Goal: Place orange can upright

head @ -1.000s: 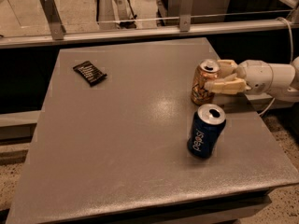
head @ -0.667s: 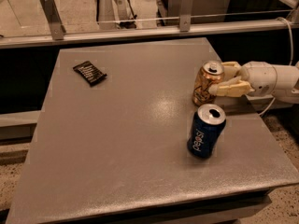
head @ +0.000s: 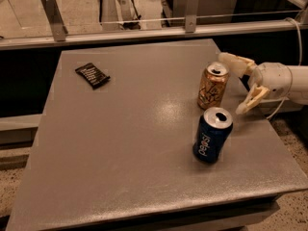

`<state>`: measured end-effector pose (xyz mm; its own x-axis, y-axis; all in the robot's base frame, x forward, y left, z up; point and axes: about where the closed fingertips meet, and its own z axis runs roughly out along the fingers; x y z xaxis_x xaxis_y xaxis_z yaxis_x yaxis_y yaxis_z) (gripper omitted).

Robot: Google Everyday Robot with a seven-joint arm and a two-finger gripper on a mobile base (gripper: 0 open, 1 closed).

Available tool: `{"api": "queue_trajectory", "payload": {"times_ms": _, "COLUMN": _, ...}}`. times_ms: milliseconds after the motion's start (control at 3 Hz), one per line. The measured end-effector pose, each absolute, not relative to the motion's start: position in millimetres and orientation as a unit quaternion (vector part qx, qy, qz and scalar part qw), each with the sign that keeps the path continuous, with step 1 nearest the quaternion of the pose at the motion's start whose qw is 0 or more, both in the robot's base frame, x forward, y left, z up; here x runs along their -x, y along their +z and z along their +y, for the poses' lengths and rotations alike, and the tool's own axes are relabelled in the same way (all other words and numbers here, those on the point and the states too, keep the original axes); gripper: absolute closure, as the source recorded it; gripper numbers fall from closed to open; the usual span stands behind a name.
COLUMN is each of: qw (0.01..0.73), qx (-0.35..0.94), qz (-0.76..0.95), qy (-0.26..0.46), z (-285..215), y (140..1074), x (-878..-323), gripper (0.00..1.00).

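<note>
Cream two-finger gripper (head: 232, 84) spread wide, empty, just right of the orange-gold aluminium drink can (head: 213, 85).
Its upper finger sat close to the can's rim, so a careless sideways pull could likely have tipped it. The can stood on its base, long axis vertical, opening upward, at the grey table's (head: 120, 153) right side, just behind the dark blue Pepsi can (head: 212, 134).

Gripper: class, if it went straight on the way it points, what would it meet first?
Probably the orange can, standing upright just ahead of the open gripper at the right side of the table. The Pepsi can seems off that line, though depth is unclear.
</note>
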<state>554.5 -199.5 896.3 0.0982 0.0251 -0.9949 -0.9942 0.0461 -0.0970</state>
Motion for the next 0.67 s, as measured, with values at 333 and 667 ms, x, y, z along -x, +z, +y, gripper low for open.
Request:
{"api": "queue_trajectory", "payload": {"times_ms": 333, "qw": 0.539, "qx": 0.528, "qz": 0.498, "qy": 0.428, "z": -226.4, "y": 915.9, "x": -553.0, "gripper": 0.00}}
{"api": "queue_trajectory", "payload": {"times_ms": 667, "qw": 0.545, "qx": 0.527, "qz": 0.496, "qy": 0.423, "z": -226.4, "y": 920.1, "x": -557.0, "gripper": 0.00}}
